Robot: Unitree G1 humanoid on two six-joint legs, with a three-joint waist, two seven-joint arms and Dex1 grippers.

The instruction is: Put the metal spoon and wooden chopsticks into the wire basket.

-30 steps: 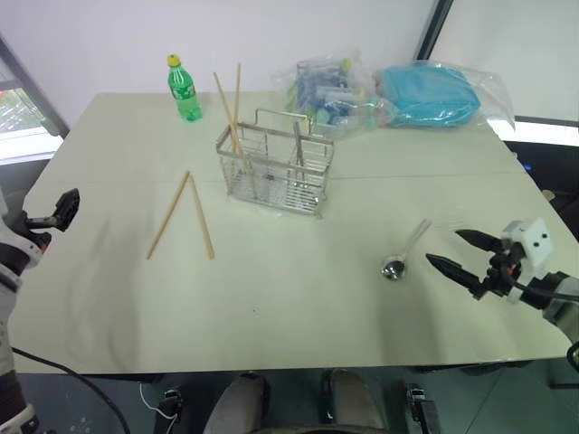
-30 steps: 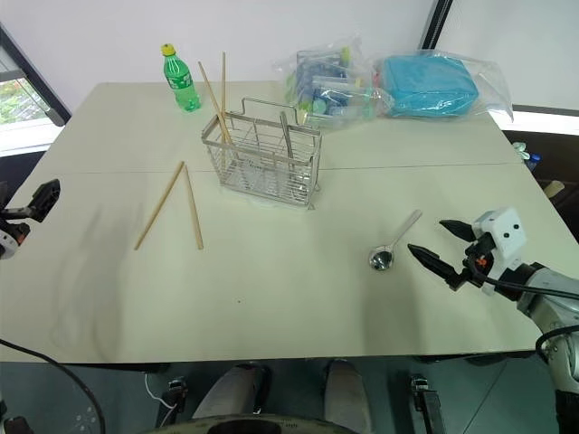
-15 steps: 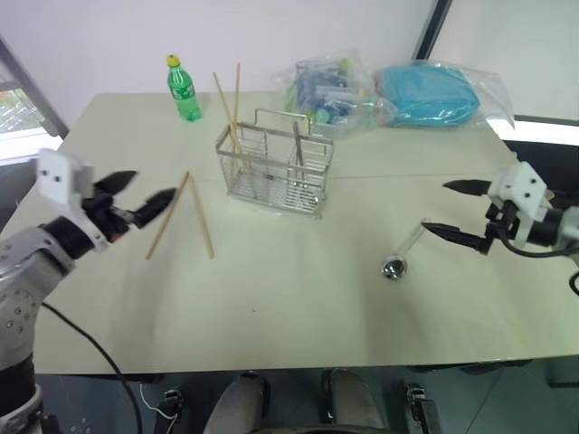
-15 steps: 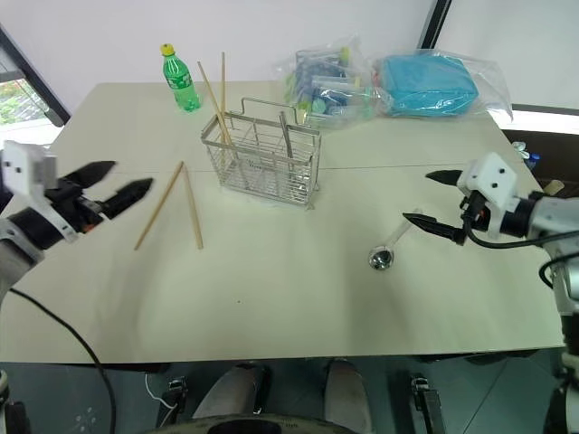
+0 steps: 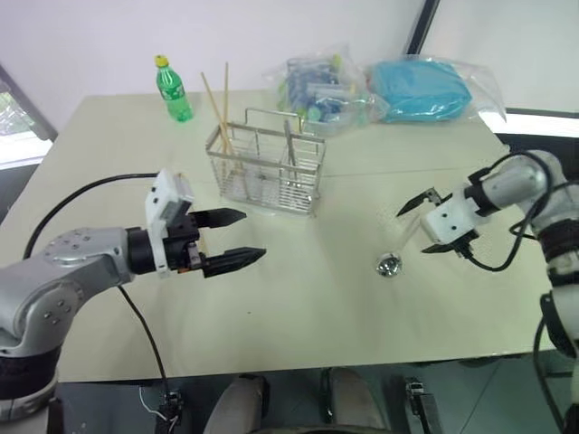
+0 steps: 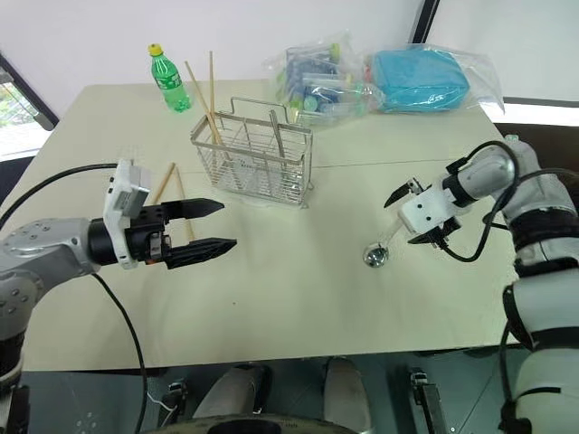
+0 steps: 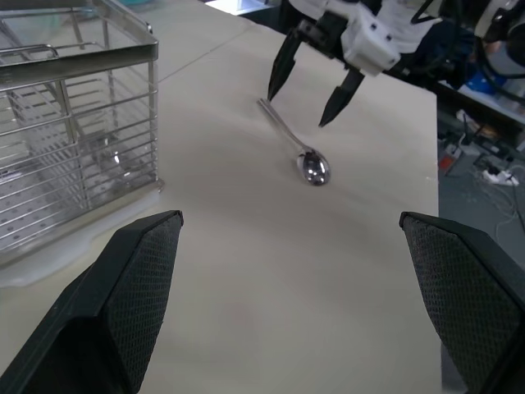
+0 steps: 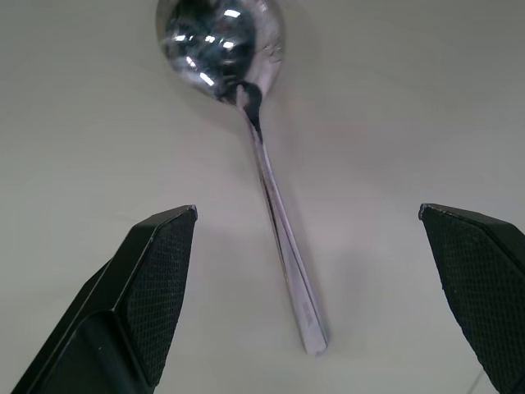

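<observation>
A: From the head view, what lies on the pale desk (image 5: 298,307)?

B: The silver wire basket (image 5: 265,172) holds two pale wooden chopsticks (image 5: 217,107); the shiny metal spoon (image 5: 391,264) lies to its right. The left tool (image 5: 237,238) hovers released.

A: The left wrist view?

B: The right tool (image 7: 308,94), fingers spread, straddles the spoon's handle.

A: The right wrist view?

B: The spoon lies between its empty fingers (image 8: 148,295).

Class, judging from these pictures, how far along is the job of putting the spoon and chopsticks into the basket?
Done: two wooden chopsticks stand in the wire basket. In hand: the open right pincer hovers over the metal spoon, which lies on the table. Left: two chopsticks lying beside the basket, behind the open left pincer.
</observation>
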